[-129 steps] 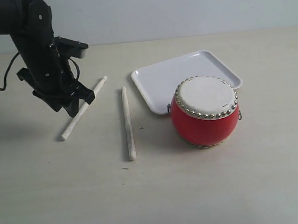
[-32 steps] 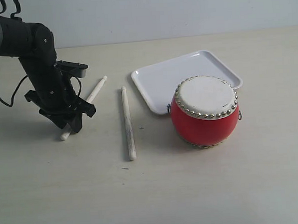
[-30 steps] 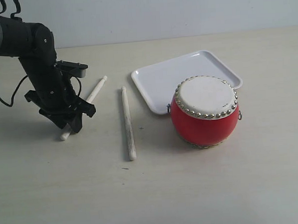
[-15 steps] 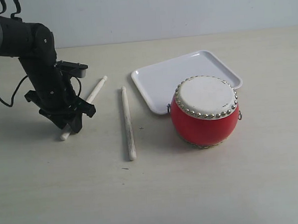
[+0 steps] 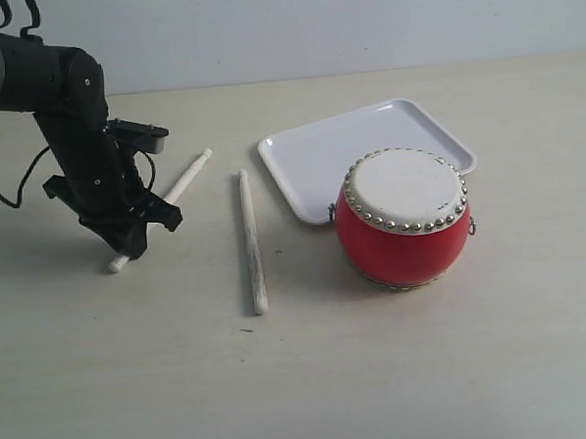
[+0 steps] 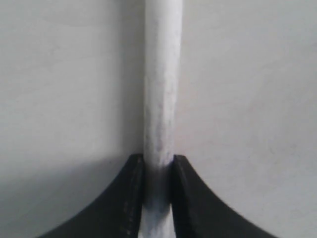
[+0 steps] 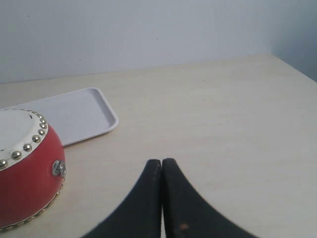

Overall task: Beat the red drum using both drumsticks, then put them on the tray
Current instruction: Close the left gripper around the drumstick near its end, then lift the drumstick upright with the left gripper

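Left gripper (image 6: 158, 166) is clamping the thin pale wooden drumstick (image 5: 186, 175) near one end, down at the beige surface (image 5: 282, 377), well apart from the red barrel drum (image 5: 404, 228), so it is risking swinging or slipping when lifted; right gripper (image 7: 162, 168) is sitting pinched together, empty.

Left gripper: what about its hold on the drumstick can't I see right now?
- Exterior view: the body of the left gripper hides where it pinches the drumstick.
- Left wrist view: the frame edges cut off both drumstick ends; whether it is clear of the table cannot be told.
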Motion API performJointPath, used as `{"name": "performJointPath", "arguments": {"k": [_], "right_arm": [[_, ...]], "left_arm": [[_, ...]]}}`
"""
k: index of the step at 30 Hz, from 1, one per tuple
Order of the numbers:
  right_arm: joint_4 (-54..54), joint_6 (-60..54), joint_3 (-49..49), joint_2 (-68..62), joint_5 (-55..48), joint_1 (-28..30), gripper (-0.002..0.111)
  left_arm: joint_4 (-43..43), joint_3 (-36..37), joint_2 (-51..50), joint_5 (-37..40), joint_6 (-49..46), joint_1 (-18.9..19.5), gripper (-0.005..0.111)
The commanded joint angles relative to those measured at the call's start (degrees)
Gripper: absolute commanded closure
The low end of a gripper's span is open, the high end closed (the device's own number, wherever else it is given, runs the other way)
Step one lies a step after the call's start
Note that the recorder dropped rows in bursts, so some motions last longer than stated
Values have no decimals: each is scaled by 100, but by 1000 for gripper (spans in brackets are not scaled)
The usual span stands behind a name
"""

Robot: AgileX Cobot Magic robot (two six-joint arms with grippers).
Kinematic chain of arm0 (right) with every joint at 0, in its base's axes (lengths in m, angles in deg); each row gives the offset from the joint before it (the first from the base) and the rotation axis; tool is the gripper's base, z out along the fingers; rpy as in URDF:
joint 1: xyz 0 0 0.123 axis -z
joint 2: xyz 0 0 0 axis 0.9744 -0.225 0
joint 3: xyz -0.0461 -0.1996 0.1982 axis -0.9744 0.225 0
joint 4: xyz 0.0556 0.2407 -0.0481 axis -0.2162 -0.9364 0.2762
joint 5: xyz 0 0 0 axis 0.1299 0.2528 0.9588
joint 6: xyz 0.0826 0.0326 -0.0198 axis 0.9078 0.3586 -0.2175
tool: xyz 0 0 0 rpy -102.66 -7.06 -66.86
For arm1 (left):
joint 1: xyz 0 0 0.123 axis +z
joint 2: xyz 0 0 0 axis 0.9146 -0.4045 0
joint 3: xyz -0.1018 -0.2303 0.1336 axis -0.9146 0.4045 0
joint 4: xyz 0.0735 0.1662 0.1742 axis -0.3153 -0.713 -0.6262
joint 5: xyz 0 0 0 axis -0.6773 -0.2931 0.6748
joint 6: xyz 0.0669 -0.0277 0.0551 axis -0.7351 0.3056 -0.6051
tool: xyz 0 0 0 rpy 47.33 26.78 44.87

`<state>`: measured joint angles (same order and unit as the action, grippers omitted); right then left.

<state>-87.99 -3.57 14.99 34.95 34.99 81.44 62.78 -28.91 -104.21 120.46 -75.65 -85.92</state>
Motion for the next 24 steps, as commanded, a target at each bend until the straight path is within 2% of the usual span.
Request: {"name": "performJointPath", "arguments": {"k": [1, 6, 10, 13, 18, 20, 24], "right_arm": [[-22, 0, 24, -16, 95, 28, 108], [-22, 0, 24, -16, 95, 28, 108], [-22, 0, 24, -16, 95, 28, 108], [-22, 0, 24, -16, 95, 28, 108], [-22, 0, 24, -16, 95, 28, 108], [-22, 0, 24, -16, 95, 28, 108], [367, -159, 24, -13, 289, 28, 108]], "left_arm": [[65, 25, 213, -21, 36, -17, 107], [187, 37, 1008, -481, 36, -17, 107], [868, 773, 1524, -1948, -563, -17, 107], [1705, 1240, 1745, -2615, -1385, -17, 107], [3351, 1482, 1990, -2297, -3045, -17, 107], [4143, 1524, 2062, -2104, -3993, -17, 107], [6326, 1660, 2157, -1514, -5965, -17, 107]]}}
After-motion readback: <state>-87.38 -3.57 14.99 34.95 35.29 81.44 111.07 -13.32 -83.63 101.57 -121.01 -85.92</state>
